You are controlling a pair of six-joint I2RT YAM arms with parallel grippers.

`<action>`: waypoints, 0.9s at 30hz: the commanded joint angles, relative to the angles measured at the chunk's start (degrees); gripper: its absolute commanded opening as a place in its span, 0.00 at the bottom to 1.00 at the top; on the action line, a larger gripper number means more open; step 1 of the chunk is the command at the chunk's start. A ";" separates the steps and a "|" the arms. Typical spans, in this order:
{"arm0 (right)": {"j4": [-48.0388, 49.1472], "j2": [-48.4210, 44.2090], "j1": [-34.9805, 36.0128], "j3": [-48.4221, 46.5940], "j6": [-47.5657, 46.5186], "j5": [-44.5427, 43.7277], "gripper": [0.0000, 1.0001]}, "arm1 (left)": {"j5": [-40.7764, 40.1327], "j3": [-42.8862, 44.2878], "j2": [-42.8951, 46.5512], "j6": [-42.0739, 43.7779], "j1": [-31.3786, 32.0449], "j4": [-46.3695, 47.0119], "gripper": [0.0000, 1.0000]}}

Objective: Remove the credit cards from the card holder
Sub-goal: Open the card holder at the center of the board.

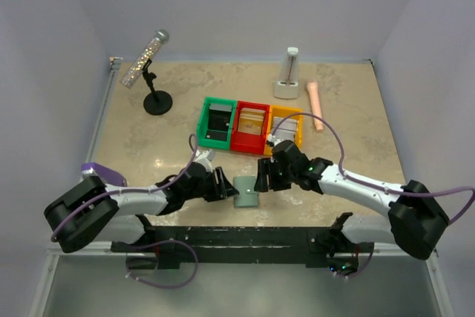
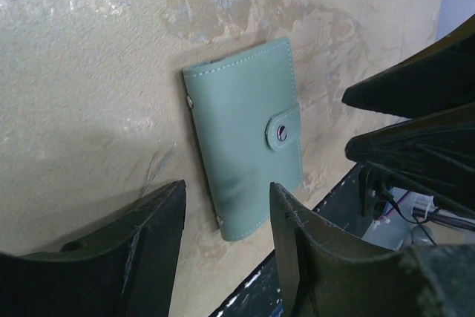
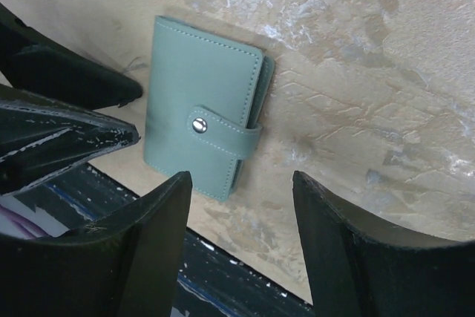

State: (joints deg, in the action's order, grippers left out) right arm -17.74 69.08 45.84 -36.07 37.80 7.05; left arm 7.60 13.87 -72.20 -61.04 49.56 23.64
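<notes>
The card holder (image 1: 246,192) is a small grey-green wallet lying flat and snapped shut on the table near the front edge. It also shows in the left wrist view (image 2: 245,135) and the right wrist view (image 3: 200,131), its strap fastened by a metal snap. No credit cards are visible; they are hidden inside. My left gripper (image 1: 225,183) is open just left of the holder, not touching it (image 2: 226,209). My right gripper (image 1: 261,176) is open just right of it, also apart (image 3: 241,202).
Green (image 1: 217,122), red (image 1: 251,127) and yellow (image 1: 285,128) bins stand in a row behind the holder. A microphone stand (image 1: 152,79) is at the back left. A white metronome (image 1: 288,76) and a pink handle (image 1: 316,105) are at the back right.
</notes>
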 commanded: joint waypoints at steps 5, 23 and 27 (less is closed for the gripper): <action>4.03 5.18 -0.05 0.04 1.84 0.60 0.61 | 0.23 5.90 -4.52 -1.72 0.19 0.89 0.54; 3.76 12.13 -0.05 -4.09 2.80 -0.11 0.60 | -1.62 6.61 -6.72 -1.89 0.19 -4.04 0.44; 7.00 13.01 -0.32 -3.30 4.12 1.30 0.60 | -1.44 6.52 -7.69 -1.72 0.19 -4.04 0.41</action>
State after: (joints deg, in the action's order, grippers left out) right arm -13.06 81.52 45.78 -38.26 40.18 7.22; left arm 6.44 19.57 -78.41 -62.54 49.54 20.51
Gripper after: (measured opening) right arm 0.600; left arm 0.425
